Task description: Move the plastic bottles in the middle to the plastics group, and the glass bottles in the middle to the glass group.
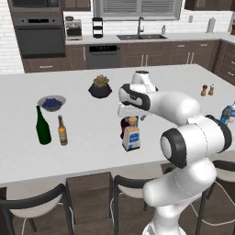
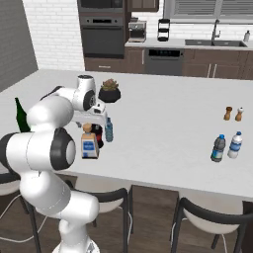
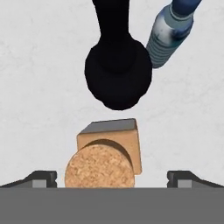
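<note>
On the white island counter (image 1: 82, 151), from left to right: green wine bottle (image 1: 42, 126), amber bottle (image 1: 62, 131), then the square bottle (image 1: 131, 135) (cork stopper) directly beneath the gripper (image 3: 112, 177), whose fingers stand wide apart, holding nothing; the dark round bottle (image 3: 117, 74) and small water bottle (image 2: 108, 130) stand just behind.

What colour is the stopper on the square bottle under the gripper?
Tan cork on the square bottle's stopper, clearest in the hand view.

Both base views look forward over the counter (image 1: 92, 137) from opposite sides; the hand view peers straight down close above it.
</note>
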Controlling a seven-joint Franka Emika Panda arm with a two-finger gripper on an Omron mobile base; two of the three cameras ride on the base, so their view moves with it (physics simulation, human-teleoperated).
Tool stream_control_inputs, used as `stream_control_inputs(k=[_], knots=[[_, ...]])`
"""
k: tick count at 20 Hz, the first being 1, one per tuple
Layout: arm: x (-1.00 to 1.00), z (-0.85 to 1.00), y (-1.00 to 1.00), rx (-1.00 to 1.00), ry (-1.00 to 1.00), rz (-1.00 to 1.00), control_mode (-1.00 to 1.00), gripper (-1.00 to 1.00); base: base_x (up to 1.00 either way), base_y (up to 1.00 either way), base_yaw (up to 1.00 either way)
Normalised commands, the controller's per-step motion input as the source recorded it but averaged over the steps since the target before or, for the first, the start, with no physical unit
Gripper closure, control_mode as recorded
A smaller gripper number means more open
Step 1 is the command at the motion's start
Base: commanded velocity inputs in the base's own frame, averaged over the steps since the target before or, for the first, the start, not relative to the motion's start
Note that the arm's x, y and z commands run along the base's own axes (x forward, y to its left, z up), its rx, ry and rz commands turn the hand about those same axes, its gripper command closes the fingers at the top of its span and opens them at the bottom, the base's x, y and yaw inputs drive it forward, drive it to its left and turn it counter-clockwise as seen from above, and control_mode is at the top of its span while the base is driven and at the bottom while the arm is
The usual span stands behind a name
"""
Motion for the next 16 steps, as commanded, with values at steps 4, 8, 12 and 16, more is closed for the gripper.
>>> stream_control_inputs(k=[4, 8, 12, 16], knots=[[0.00, -0.09, 0.00, 0.00, 0.01, 0.02, -1.00, -1.00, 0.00, 0.00, 0.00], [0.00, -0.32, 0.00, 0.00, 0.00, 0.02, -1.00, -1.00, 0.00, 0.00, 0.00], [0.00, -0.36, 0.00, 0.00, 0.00, 0.01, -1.00, -1.00, 0.00, 0.00, 0.00], [0.00, -0.10, 0.00, 0.00, 0.00, 0.00, -1.00, -1.00, 0.00, 0.00, 0.00]])
